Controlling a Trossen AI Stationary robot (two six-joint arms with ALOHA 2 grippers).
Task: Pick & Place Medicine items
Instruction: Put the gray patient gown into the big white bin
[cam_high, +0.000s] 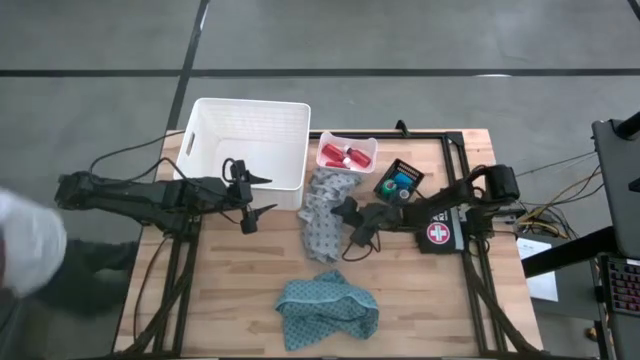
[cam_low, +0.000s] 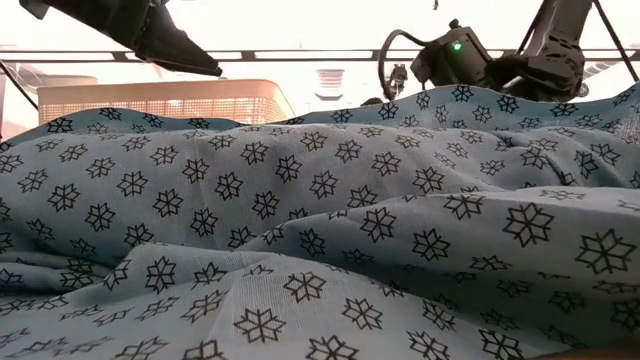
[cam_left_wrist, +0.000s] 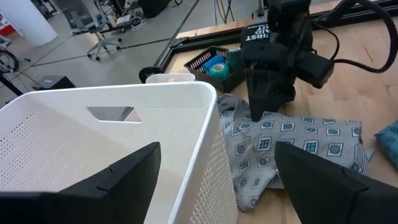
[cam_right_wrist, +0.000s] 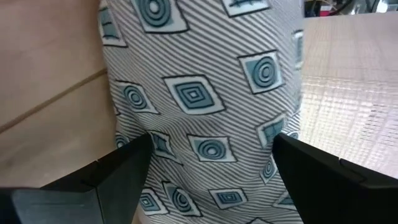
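Observation:
Red bottles with white caps (cam_high: 345, 155) lie in a small white tray at the table's far side. The blue round container (cam_left_wrist: 217, 68) and a green one (cam_left_wrist: 234, 58) sit in a black tray (cam_high: 399, 182). My left gripper (cam_high: 264, 195) is open at the white basket's (cam_high: 250, 140) near right corner. One finger (cam_left_wrist: 118, 180) is over the inside and the other (cam_left_wrist: 329, 180) is outside. My right gripper (cam_right_wrist: 208, 158) is open and points down over the grey patterned cloth (cam_high: 324, 215). My right gripper stands with its fingers (cam_left_wrist: 256, 106) on either side of the grey cloth's right part (cam_right_wrist: 199, 99), coming from above. I cannot tell whether the fingertips touch the cloth.
A teal patterned cloth (cam_high: 327, 310) lies crumpled near the table's near edge and fills the low view (cam_low: 320, 230). The black first-aid pouch (cam_high: 440, 235) sits under the right arm. A pale blurred shape (cam_high: 25, 245) shows beyond the table's left edge.

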